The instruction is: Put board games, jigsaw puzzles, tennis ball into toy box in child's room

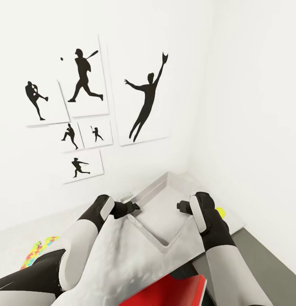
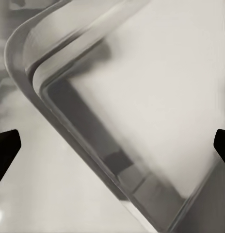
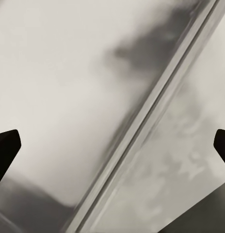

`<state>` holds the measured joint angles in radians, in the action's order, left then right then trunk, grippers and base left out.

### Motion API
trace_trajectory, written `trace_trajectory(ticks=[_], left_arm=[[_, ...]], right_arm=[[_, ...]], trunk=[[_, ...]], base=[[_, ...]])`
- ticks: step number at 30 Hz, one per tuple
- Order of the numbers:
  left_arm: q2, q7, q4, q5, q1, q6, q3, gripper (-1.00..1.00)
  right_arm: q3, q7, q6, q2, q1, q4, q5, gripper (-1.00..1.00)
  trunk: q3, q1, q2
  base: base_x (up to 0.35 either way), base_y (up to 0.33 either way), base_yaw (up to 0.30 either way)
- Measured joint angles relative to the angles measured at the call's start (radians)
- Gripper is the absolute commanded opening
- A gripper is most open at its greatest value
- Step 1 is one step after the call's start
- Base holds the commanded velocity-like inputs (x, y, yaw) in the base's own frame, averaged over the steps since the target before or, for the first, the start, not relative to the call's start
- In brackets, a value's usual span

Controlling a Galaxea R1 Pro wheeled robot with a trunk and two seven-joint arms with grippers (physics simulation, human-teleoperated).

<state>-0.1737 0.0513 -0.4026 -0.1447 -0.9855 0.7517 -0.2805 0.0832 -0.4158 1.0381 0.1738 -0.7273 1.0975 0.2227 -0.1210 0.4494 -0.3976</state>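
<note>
Head view. The camera looked down at a room corner with white walls. Six black sports silhouette prints [image 1: 86,80] hung on the wall from about 9 to 12 o'clock. The pale table [image 1: 20,242] ran across the lower part, ending toward the corner.

The light grey toy box [image 1: 165,199] sat on the table at about 6 o'clock from centre, its far end near the corner. Both arms reached to it. The left gripper [image 1: 129,208] was at the box's left rim, at about 7 o'clock. The right gripper [image 1: 182,206] was at the right rim, at about 5 o'clock. The jaws of both were too small and dark here to judge.

A jigsaw puzzle [image 1: 37,250] of yellow, blue, green and pink pieces lay flat on the table at 8 o'clock, partly behind the left arm. The tennis ball [image 1: 220,211] peeked out just beside the right forearm, at 4 o'clock. A red flat object [image 1: 182,291] showed at the bottom edge, at 6 o'clock, under the robot's trunk; I could not tell what it was.

Left wrist view. A rounded corner of the toy box [image 2: 25,48] and its rim lay close below, blurred. The dark fingertips [image 2: 6,145] stood at opposite edges of the frame, so the jaws were wide apart.

Right wrist view. A straight stretch of the box rim [image 3: 156,107] crossed the frame. The fingertips [image 3: 6,145] again sat at opposite edges: jaws wide apart, gripping nothing.
</note>
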Motion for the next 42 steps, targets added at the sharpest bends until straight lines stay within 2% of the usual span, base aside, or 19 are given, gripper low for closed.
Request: trace_trajectory(ticks=[4,10,18,33,42], left_arm=[[0.0,-0.001,0.0,-0.024,0.0,-0.002,0.001,1.0],[0.0,-0.001,0.0,-0.031,0.0,-0.002,0.001,1.0],[0.0,-0.001,0.0,-0.033,0.0,-0.002,0.002,1.0],[0.0,-0.001,0.0,-0.034,0.0,-0.003,0.002,1.0],[0.0,-0.001,0.0,-0.034,0.0,-0.001,0.002,1.0]], right_arm=[[0.0,0.001,0.001,0.0,0.001,0.0,0.0,1.0],[0.0,0.002,0.001,0.0,0.002,0.0,0.0,1.0],[-0.01,0.003,0.0,0.0,0.003,0.0,0.0,1.0],[-0.014,0.008,-0.004,0.0,0.009,-0.005,0.0,1.0],[-0.012,0.01,-0.026,-0.001,0.009,-0.077,0.0,1.0]], trunk=[[-0.007,0.0,0.0],[-0.016,0.0,0.0],[-0.026,0.0,0.0],[-0.027,0.0,0.0],[-0.027,0.0,0.0]], base=[[0.0,0.0,0.0],[0.0,0.0,0.0],[0.0,0.0,0.0],[0.0,0.0,0.0],[0.0,0.0,0.0]])
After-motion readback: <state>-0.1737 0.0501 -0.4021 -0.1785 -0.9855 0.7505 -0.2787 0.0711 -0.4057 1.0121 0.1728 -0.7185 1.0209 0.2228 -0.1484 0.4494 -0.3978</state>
